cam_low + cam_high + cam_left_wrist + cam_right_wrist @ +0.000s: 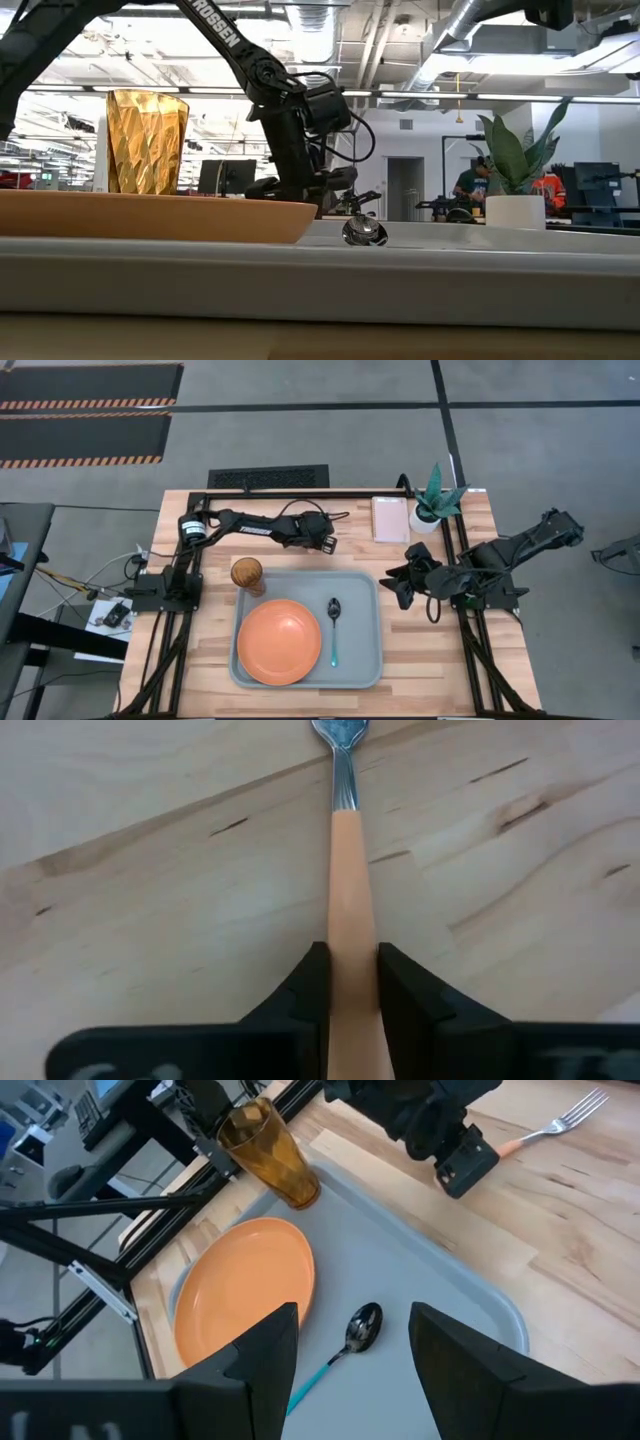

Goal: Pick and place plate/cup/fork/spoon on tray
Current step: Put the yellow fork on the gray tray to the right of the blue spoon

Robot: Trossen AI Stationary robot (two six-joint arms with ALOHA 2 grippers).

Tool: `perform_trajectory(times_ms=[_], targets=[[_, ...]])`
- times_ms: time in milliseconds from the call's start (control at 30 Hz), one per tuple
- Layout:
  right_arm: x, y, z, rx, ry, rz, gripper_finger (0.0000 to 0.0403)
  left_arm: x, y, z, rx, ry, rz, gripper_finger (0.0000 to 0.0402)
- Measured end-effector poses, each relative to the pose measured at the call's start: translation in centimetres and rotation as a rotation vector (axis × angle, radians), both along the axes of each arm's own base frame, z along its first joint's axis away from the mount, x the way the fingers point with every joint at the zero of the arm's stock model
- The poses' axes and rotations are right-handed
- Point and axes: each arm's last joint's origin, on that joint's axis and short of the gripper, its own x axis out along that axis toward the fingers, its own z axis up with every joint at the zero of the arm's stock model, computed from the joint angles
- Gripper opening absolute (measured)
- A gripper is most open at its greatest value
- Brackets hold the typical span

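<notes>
1. Light wooden planks form the table (190,660), which is bordered by grey floor; a potted plant (432,500) and a pale pink notepad (390,518) are found at about 1 o'clock from the table's centre.
2. Near the table's front, at 6 o'clock, the grey-blue tray (360,585) is laid. On it the orange plate (279,642) rests in the 8 o'clock part, and the teal-handled spoon (334,630) lies just beside the plate, toward 3 o'clock of it.
3. The amber cup (247,573) is seen upright at the tray's 11 o'clock corner; whether it stands on the rim or just outside it cannot be told.
4. The fork (560,1125) lies on bare wood beyond the tray's far edge, at roughly 12 o'clock, tines pointing away from the left arm.
5. The left gripper (349,982) is placed over the fork's orange handle, its fingers (308,990) closed narrowly against both sides of the handle, with the fork apparently not yet lifted.
6. The right gripper (352,1348) is held at 3 o'clock of the tray, its fingers about half open and holding nothing.
7. The fork's pick-up is judged to be the step in hand. A lift is called for next, then a carry toward 6 o'clock and a release on free tray floor beside the spoon.
</notes>
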Motion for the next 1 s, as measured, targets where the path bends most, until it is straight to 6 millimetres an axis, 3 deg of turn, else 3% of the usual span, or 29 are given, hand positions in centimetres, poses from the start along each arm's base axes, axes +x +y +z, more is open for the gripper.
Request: perform_trajectory(times_ms=[300, 533, 767, 1000], targets=[[-0.3, 0.6, 0.0, -0.006, 0.006, 0.032, 0.0214, 0.0, -1.3, 3.2, -0.006, -0.090, -0.020, 0.0042], [-0.8, 1.4, -0.3, 0.020, 0.020, 0.040, 0.0214, 0.3, -3.6, 5.7, 0.023, -0.181, -0.001, 0.0042], [-3.9, 3.6, -1.9, 0.096, 0.192, 0.056, 0.0214, 0.2, -7.4, 9.0, 0.046, -0.291, 0.005, 0.0042], [-6.6, 6.1, -3.3, 0.103, 0.310, 0.062, 0.0214, 0.3, -13.1, 11.2, -0.003, -0.435, -0.012, 0.0042]])
